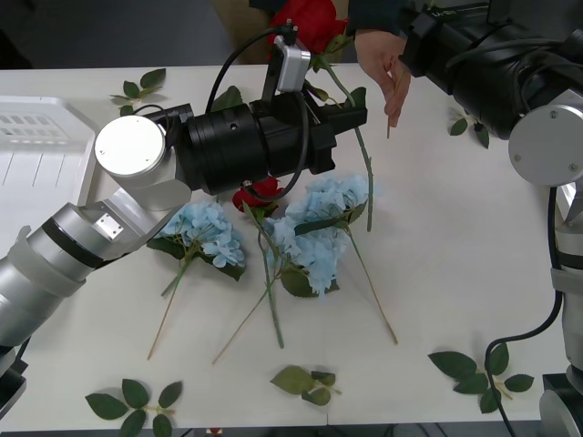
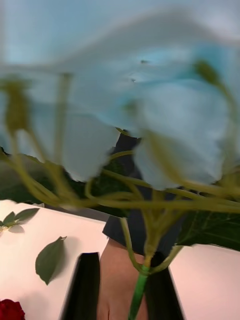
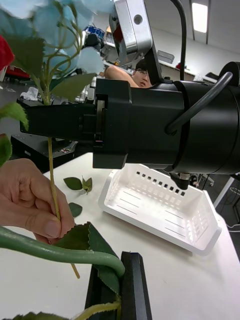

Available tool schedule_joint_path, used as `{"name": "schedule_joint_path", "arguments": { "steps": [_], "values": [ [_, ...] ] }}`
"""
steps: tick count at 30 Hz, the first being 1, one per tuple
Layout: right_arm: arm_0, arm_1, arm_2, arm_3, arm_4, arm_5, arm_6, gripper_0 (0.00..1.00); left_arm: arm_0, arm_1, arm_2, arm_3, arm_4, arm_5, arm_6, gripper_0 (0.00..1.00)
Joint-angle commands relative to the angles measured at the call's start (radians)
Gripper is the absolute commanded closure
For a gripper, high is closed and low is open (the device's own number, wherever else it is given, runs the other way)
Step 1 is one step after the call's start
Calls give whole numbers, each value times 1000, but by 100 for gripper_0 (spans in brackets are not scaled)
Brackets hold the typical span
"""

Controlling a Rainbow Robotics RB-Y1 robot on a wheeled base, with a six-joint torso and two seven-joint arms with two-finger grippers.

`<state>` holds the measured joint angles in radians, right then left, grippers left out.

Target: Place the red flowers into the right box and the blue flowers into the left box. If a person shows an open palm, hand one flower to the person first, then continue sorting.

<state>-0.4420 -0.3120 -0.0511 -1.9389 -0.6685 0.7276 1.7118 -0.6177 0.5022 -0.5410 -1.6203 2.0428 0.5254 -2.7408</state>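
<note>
Stem of a red rose (image 1: 314, 23) sits clamped in the left tool (image 1: 351, 116); right tool (image 2: 135, 285) is letting go of a blue hydrangea (image 2: 150, 110), whose stem a person's hand (image 1: 383, 56) pinches just beyond.

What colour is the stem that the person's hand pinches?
The stem between the hand's fingers is pale tan to yellow-green; the left wrist view shows it best.

The left arm (image 1: 109, 218) has silver-grey segments, a round white joint cap, a thick black cylindrical wrist, a looping black cable and a small silver camera block (image 1: 293, 66). The right arm (image 1: 510, 82) matches.
</note>
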Motion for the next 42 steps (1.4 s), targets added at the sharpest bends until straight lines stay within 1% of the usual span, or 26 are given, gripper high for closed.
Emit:
{"name": "schedule_joint_path", "arguments": {
  "steps": [1, 3, 6, 11, 16, 17, 18, 20, 22, 25, 27, 29, 30, 36, 37, 42],
  "values": [
    [-35, 16, -7, -12, 7, -14, -12, 15, -8, -2, -14, -30, 14, 2, 36, 100],
    [-30, 11, -12, -14, 3, -14, -11, 13, -8, -2, -16, -30, 14, 2, 36, 100],
    [-17, -4, -21, -14, -40, -14, -3, 12, -8, -2, -16, -30, 16, 2, 36, 100],
    [40, -87, -35, -45, -152, -14, 3, 12, -8, -2, -16, -30, 16, 2, 36, 100],
    [155, -187, -65, -107, -275, -7, 6, 12, -8, -2, -16, -30, 16, 2, 36, 100],
    [194, -220, -82, -126, -315, 16, 9, 12, -8, -2, -16, -30, 16, 2, 36, 100],
    [209, -234, -93, -132, -332, 27, 12, 12, -8, -2, -16, -30, 16, 2, 36, 100],
    [272, -282, -142, -144, -402, 79, 26, 12, -8, -2, -16, -30, 16, 2, 36, 100],
    [313, -308, -181, -143, -457, 118, 74, 11, -8, -2, -16, -30, 16, 2, 36, 100],
    [361, -312, -243, -124, -516, 213, 173, 12, -8, -2, -16, -30, 16, 2, 36, 100],
    [367, -312, -257, -101, -566, 271, 233, 12, -7, -2, -16, -30, 16, 2, 36, 100],
    [365, -312, -262, -51, -677, 342, 311, 12, -8, -2, -16, -29, 16, 2, 36, 100],
    [359, -312, -246, -20, -730, 368, 358, 12, -8, -2, -16, -30, 16, 2, 36, 100],
    [335, -311, -131, 83, -902, 366, 552, 12, -8, -2, -16, -29, 16, 2, 36, 100],
    [327, -311, -104, 107, -959, 363, 589, 11, -8, -2, -16, -30, 16, 2, 36, 100],
    [296, -311, -23, 143, -1100, 358, 684, 12, -7, -2, -16, -29, 16, 2, 36, 100]
  ]
}}
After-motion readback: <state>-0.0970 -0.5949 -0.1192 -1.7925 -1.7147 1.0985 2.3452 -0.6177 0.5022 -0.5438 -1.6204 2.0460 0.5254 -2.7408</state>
